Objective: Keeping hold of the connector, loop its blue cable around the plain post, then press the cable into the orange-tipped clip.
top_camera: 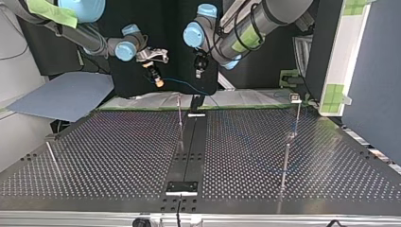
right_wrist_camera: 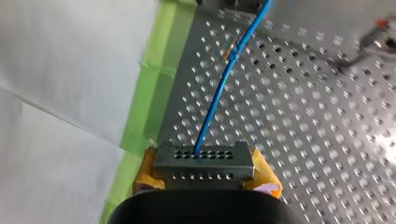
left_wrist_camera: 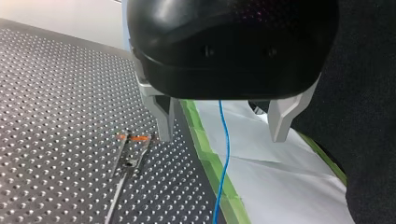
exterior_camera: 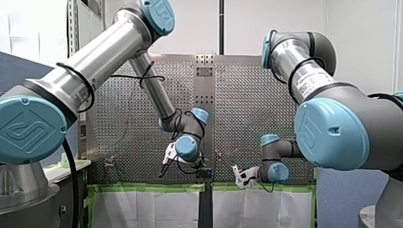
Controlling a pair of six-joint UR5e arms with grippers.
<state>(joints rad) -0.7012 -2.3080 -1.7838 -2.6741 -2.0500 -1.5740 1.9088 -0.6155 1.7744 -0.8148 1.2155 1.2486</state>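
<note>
My right gripper [right_wrist_camera: 203, 171] is shut on a grey connector [right_wrist_camera: 203, 161], held between its yellow pads [right_wrist_camera: 265, 178]. The blue cable [right_wrist_camera: 219, 95] runs from the connector out over the perforated table. In the top view the cable [top_camera: 185, 85] sags from my right gripper [top_camera: 156, 78] toward the table's far edge, under my left gripper [top_camera: 199, 71]. My left gripper [left_wrist_camera: 222, 138] is open, its pale fingers [left_wrist_camera: 164, 122] on either side of the hanging cable [left_wrist_camera: 224, 140] without touching it. The orange-tipped clip [left_wrist_camera: 133, 138] stands right beside one finger. A thin post [top_camera: 180, 115] rises near the table's middle.
Green tape [left_wrist_camera: 212, 163] and white paper [left_wrist_camera: 271, 182] line the table's edge under my left gripper. More thin posts stand at the top view's right [top_camera: 285, 163] and left [top_camera: 52, 156]. A black strip [top_camera: 191, 142] runs down the table's middle.
</note>
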